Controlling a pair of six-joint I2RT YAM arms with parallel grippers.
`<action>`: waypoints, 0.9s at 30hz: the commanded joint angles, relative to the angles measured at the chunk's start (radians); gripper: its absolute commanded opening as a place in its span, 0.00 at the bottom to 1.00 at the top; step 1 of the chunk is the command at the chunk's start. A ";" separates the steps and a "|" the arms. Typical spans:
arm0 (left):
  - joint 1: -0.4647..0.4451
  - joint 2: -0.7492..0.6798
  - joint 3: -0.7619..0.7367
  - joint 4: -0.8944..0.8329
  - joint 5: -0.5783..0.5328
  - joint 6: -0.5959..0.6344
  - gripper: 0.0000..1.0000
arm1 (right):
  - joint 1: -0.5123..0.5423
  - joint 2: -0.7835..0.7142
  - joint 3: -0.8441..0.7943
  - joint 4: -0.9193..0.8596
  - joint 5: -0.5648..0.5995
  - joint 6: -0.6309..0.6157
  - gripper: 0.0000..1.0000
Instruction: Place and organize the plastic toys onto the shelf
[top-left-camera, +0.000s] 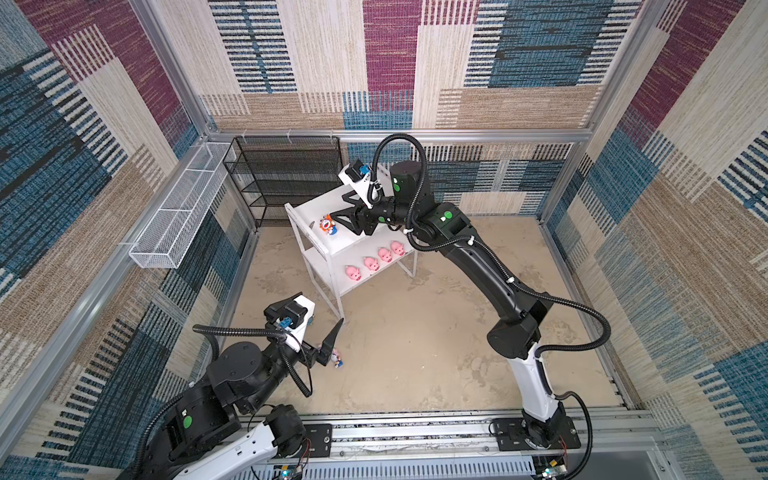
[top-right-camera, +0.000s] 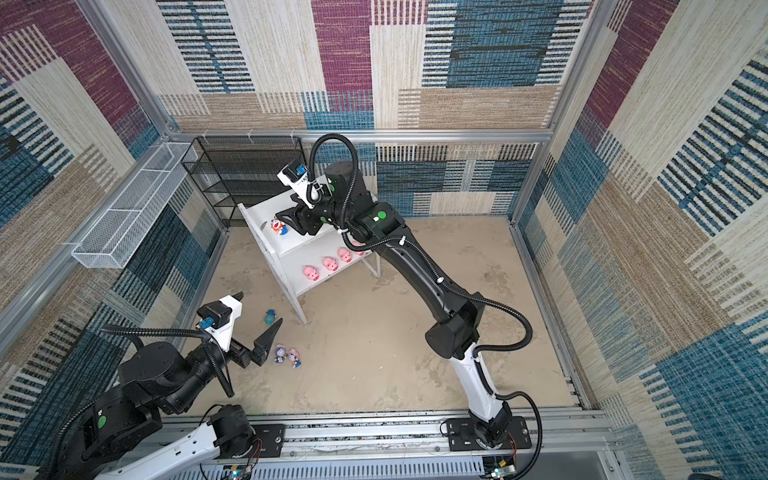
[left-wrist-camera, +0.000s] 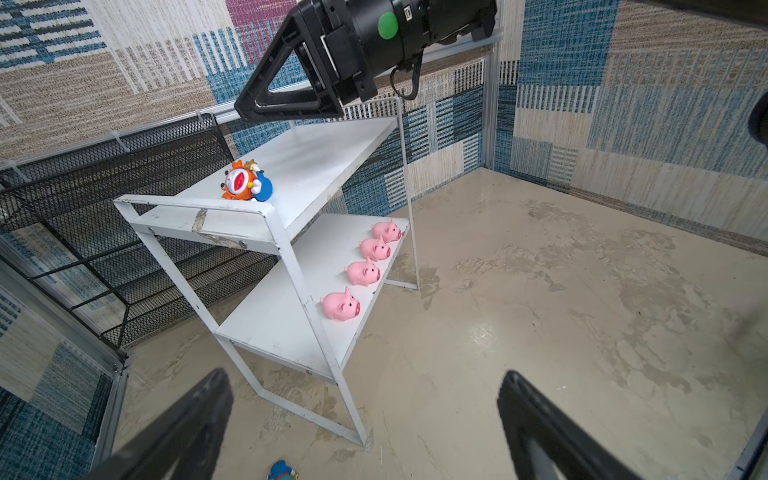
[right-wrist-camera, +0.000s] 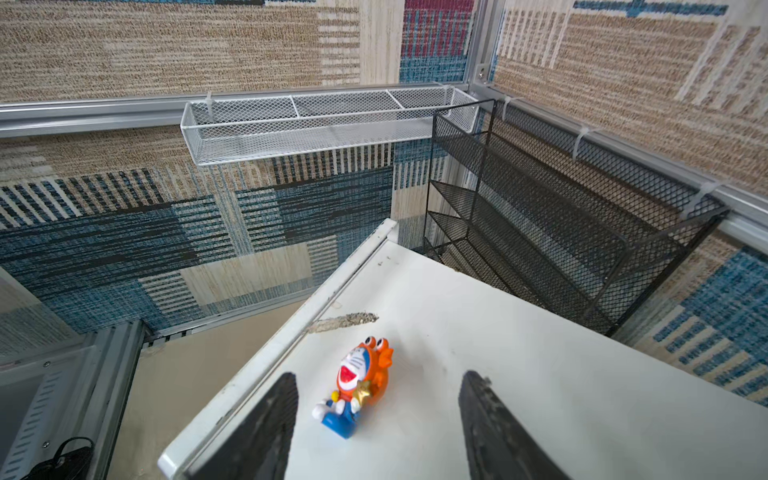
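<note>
Carpet-walled pen, sandy floor. Right tool released, jaws just short of orange figurine on shelf top board, centre-left in both top views. Pigs rowed below, grouped by type. Left tool wide open near floor figurines, lower left, likely next pick.

We are seeing bright, even light; soft shadows lying under shelf; glare shining on floor beside shelf; walls bowing toward frame edges.

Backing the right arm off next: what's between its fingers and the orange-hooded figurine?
Only bare shelf board: the right wrist view shows the orange-hooded figurine clear of both right gripper fingers.
</note>
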 joint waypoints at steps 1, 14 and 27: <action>0.001 -0.006 -0.004 0.015 0.000 -0.014 0.99 | 0.001 0.014 0.004 -0.001 -0.035 0.043 0.62; 0.002 -0.023 -0.007 0.013 0.001 -0.013 0.99 | 0.003 0.054 0.004 0.005 -0.084 0.080 0.60; 0.002 -0.029 -0.009 0.017 0.004 -0.013 0.99 | 0.014 0.077 0.007 0.002 -0.077 0.082 0.58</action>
